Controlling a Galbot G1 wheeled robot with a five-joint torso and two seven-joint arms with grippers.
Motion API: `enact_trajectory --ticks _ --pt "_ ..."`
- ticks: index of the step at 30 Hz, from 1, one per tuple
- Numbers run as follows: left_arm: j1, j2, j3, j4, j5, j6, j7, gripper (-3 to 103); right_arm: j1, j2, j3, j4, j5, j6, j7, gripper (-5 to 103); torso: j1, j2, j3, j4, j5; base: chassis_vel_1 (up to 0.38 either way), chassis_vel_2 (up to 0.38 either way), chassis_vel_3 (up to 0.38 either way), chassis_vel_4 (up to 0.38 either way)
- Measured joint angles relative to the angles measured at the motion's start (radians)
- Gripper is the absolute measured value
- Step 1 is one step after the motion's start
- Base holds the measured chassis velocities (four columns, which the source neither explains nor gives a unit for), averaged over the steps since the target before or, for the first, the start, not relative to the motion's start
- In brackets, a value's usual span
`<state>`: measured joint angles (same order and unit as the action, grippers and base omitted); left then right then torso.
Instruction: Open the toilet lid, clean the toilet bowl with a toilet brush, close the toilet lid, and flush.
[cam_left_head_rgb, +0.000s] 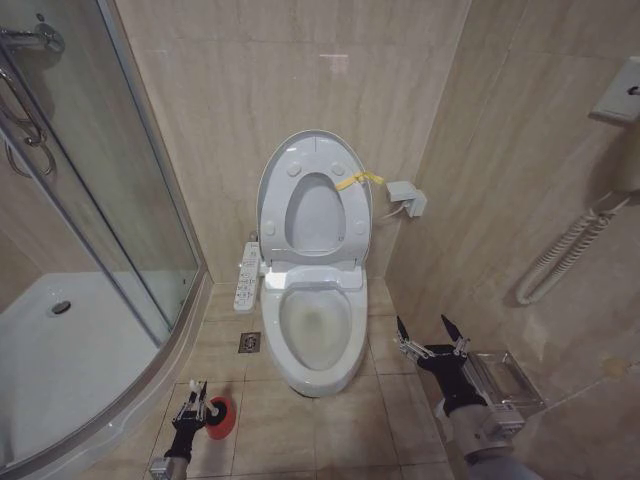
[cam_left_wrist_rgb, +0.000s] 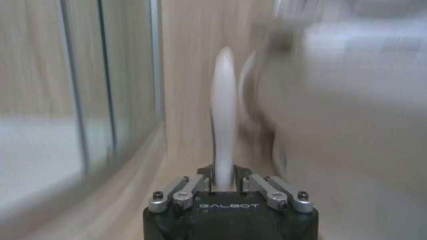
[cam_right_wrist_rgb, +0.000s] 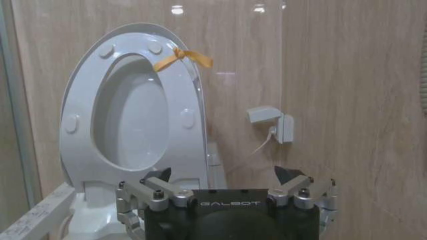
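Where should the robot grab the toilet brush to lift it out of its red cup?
Best on the slim white handle of the black-bristled toilet brush, probably from above: it stands upright in the small round red holder cup, leaving its sides free. The left gripper is already there, fingers either side.

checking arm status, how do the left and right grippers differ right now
The left gripper is low by the red holder cup, shut on the toilet brush handle. The right gripper hovers open and empty, right of the toilet bowl. Both are black with silver fingers.
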<state>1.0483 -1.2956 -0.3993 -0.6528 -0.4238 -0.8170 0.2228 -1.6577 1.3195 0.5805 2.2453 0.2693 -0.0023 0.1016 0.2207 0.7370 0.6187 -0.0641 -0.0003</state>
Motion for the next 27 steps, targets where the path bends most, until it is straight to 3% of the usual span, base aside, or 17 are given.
enact_trajectory --ticks 1,2,4,5,11,12,18,19,20,26,27 --pt "0.002 -0.002 -0.001 -0.002 0.012 0.000 -0.017 14 0.000 0.000 0.000 0.000 0.000 0.000 0.000 100 0.000 0.000 0.000 0.0015 -0.0013 0.000 0.000 0.000 0.000" --pt "0.001 -0.002 -0.005 -0.004 0.023 0.000 -0.031 14 0.000 0.000 0.000 0.000 0.000 0.000 0.000 100 0.000 0.000 0.000 -0.0001 0.0001 0.000 0.000 0.000 0.000" --pt "0.001 -0.002 -0.008 -0.006 0.026 0.000 -0.038 14 0.000 0.000 0.000 0.000 0.000 0.000 0.000 100 0.000 0.000 0.000 -0.0001 0.0007 0.000 0.000 0.000 0.000" --pt "0.002 -0.002 -0.009 -0.008 0.027 0.000 -0.040 40 0.000 0.000 0.000 0.000 0.000 0.000 0.000 100 0.000 0.000 0.000 0.0004 0.0003 0.000 0.000 0.000 0.000" --pt "0.032 -0.002 -0.010 -0.045 0.013 0.000 -0.038 40 0.000 0.000 0.000 0.000 0.000 0.000 0.000 100 0.000 0.000 0.000 0.0004 0.0001 0.000 0.000 0.000 0.000" --pt "0.035 -0.002 -0.010 -0.051 0.013 0.000 -0.038 67 0.000 0.000 0.000 0.000 0.000 0.000 0.000 100 0.000 0.000 0.000 0.0004 0.0001 0.000 0.000 0.000 0.000" --pt "0.088 -0.008 0.001 -0.157 -0.006 0.001 -0.039 67 0.000 0.000 0.000 0.000 0.000 0.000 0.000 100 0.000 0.000 0.000 0.0000 0.0003 0.000 0.000 0.000 0.000" --pt "0.110 -0.010 0.008 -0.207 -0.011 0.004 -0.048 93 0.000 0.000 0.000 0.000 0.000 0.000 0.000 100 0.000 0.000 0.000 0.0001 0.0004 0.000 0.000 0.000 0.000" --pt "0.110 -0.010 0.008 -0.207 -0.011 0.004 -0.048 93 0.000 0.000 0.000 0.000 0.000 0.000 0.000 100 0.000 0.000 0.000 0.0001 0.0004 0.000 0.000 0.000 0.000" --pt "0.184 -0.015 0.026 -0.458 0.014 0.036 -0.107 93 0.000 0.000 0.000 0.000 0.000 0.000 0.000 100 0.000 0.000 0.000 0.0002 0.0004 0.000 0.000 0.000 0.000" --pt "0.198 -0.015 0.028 -0.522 0.036 0.040 -0.127 100 0.000 0.000 0.000 0.000 0.000 0.000 0.000 100 0.000 0.000 0.000 0.0000 0.0004 0.000 0.000 0.000 0.000"
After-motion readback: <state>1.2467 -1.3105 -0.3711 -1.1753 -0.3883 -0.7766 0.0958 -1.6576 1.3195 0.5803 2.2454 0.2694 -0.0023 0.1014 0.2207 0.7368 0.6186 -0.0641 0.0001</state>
